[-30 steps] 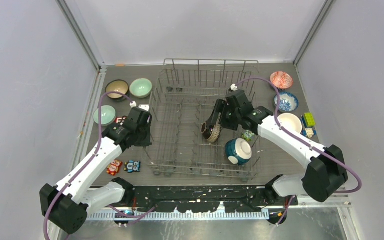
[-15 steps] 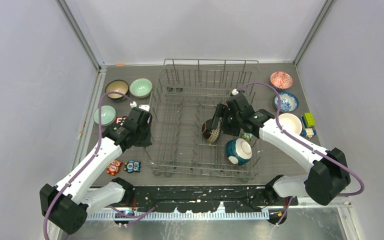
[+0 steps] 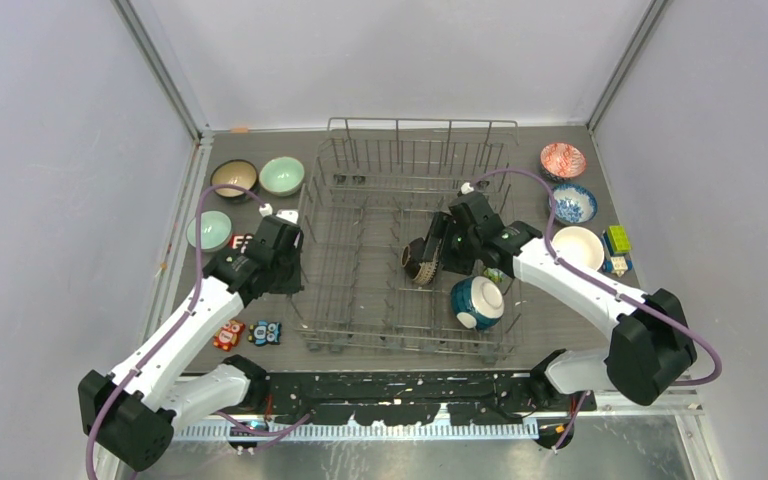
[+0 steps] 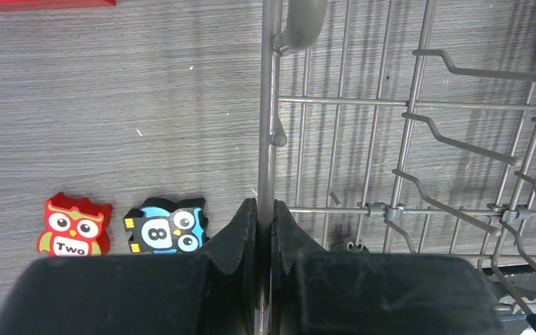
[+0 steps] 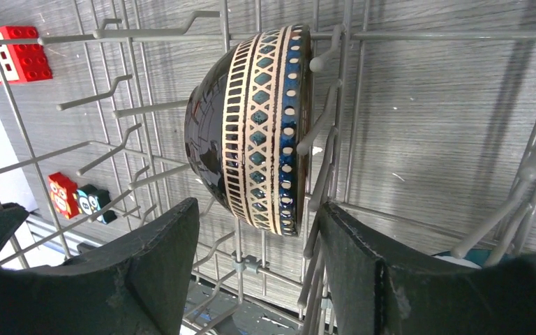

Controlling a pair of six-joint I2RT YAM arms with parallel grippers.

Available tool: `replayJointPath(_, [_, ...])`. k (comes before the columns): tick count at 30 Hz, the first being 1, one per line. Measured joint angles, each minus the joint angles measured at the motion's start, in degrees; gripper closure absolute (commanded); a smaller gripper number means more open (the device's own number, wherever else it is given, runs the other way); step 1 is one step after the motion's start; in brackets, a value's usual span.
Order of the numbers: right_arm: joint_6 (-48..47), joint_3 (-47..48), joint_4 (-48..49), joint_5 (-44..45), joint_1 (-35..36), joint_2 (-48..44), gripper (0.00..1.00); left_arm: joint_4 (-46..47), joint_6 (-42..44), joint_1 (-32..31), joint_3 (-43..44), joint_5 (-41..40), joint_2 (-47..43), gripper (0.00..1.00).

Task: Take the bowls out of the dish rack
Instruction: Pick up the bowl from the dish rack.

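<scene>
One dark patterned bowl point(image 5: 258, 125) stands on edge in the dish rack point(image 3: 360, 190) between the wide-open right jaws, untouched; left jaws clamp the rack's left rim.

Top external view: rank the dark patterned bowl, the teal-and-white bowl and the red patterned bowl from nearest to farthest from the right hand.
1. dark patterned bowl: on edge in the dish rack, right at the right hand.
2. teal-and-white bowl: in the rack's near right corner.
3. red patterned bowl: outside the rack, at the far right.
</scene>
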Motion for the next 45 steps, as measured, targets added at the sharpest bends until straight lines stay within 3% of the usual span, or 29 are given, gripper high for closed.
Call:
replayJointPath(4, [-0.24,0.37,-0.42,1.6,0.24,-0.02,0.24,0.04,-0.07,-0.02,-0.07,-0.02,-0.09,1.0])
replayJointPath(17, [-2.62,11.26,-7.87,6.86,3.28,-4.66,0.23,0.07,-0.13,-0.13,-0.09,-0.22,-0.11,1.0])
replayJointPath(22, [-1.05,10.47,-10.14,7.3,7.17,-3.87,0.23,0.33,-0.24,-0.17,-0.35,-0.33,-0.48,1.0])
replayJointPath(32, [2.64,8.83,-12.07,12.15,7.39,0.85,0.21,1.29,-0.79,-0.17,-1.29,-0.42,-1.57,1.0])
replayJointPath(45, [5.57,5.75,-6.21,14.73,7.74,4.5,0.24,1.75,-1.01,-0.24,-1.64,-0.15,-1.88,1.0])
